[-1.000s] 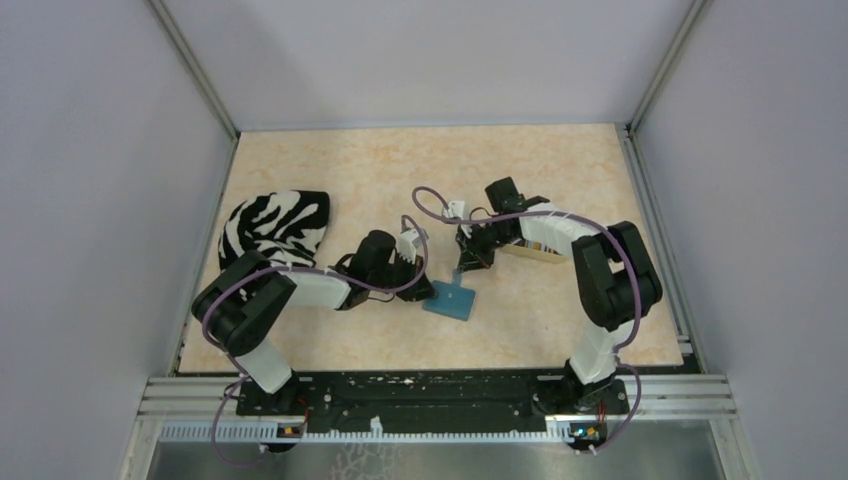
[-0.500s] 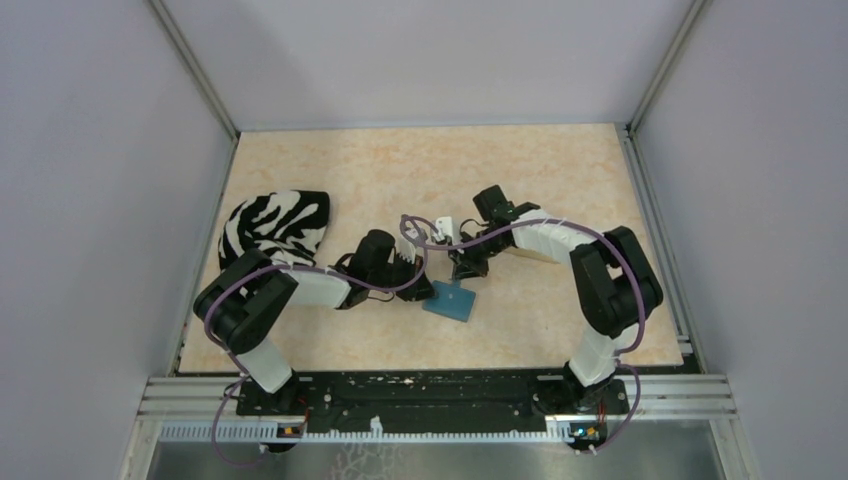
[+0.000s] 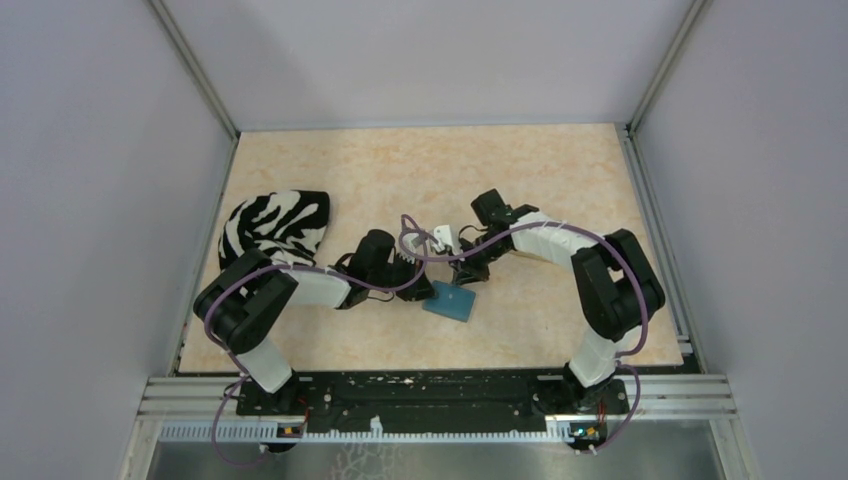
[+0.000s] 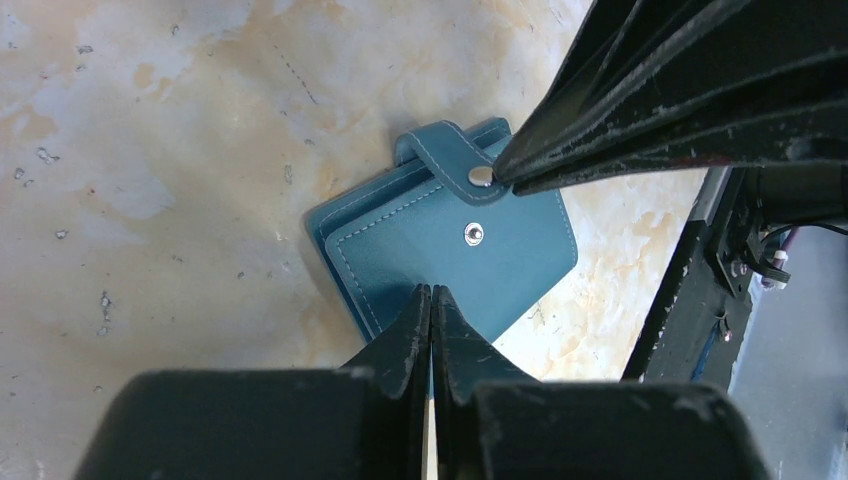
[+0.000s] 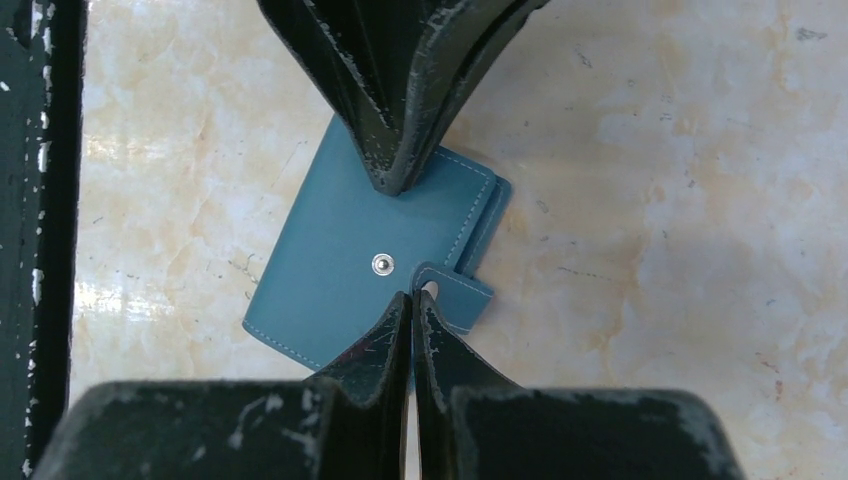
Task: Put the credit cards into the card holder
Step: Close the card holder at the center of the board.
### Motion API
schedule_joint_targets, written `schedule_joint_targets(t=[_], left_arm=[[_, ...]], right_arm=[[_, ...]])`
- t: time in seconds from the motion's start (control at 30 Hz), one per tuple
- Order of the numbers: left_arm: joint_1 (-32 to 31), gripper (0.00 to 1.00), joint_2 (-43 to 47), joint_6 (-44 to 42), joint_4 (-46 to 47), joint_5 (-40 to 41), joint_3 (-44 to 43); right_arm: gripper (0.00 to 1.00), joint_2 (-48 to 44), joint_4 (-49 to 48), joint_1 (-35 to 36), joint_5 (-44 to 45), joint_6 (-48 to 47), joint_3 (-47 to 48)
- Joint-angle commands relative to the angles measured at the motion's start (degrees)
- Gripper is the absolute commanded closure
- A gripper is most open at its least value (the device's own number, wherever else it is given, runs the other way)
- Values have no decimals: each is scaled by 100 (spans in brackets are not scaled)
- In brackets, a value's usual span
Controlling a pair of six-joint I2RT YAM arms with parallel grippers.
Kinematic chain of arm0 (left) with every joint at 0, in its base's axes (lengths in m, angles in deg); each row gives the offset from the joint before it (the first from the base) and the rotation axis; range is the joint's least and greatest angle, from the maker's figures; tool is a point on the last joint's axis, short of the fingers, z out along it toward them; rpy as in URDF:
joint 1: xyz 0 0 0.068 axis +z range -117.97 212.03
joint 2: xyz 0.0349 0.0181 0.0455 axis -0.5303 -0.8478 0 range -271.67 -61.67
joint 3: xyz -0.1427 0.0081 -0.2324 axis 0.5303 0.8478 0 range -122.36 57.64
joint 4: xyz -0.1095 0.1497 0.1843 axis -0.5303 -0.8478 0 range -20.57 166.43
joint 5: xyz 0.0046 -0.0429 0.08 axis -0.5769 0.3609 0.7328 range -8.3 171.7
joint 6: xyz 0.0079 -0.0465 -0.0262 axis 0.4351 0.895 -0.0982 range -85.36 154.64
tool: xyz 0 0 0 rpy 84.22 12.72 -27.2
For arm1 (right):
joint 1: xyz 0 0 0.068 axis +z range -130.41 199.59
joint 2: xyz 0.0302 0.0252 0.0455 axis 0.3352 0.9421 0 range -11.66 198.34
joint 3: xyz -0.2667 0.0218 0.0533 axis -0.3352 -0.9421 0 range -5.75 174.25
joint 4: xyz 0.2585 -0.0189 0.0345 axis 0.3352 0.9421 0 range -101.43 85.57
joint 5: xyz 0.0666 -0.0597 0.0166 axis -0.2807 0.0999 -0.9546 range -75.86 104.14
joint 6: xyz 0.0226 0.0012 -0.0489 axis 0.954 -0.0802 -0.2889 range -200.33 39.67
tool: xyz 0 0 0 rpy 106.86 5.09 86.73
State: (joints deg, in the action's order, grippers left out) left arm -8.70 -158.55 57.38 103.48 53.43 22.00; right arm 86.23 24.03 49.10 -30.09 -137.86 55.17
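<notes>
Your card holder (image 3: 452, 300) lies flat and folded on the tabletop (image 3: 400, 170), about mid-width and closer to the near edge than the far one. The tab's snap sits off the stud on the cover. Left gripper (image 4: 431, 292): jaws pressed together, tips on one edge of the holder; can't tell if the cover is pinched. Right gripper (image 5: 411, 298): jaws together too, tips touching the snap tab from the opposite side. Zebra-print cloth (image 3: 275, 228) sits by the left edge.
</notes>
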Motion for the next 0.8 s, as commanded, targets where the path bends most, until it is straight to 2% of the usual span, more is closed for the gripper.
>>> schedule_joint_targets(t=[0.0, 0.77], left_arm=[[17, 97, -107, -42, -24, -193, 53], [21, 98, -112, -46, -33, -265, 39]], right_arm=[[100, -279, 89, 172, -177, -231, -23], [100, -157, 594, 500, -77, -567, 42]])
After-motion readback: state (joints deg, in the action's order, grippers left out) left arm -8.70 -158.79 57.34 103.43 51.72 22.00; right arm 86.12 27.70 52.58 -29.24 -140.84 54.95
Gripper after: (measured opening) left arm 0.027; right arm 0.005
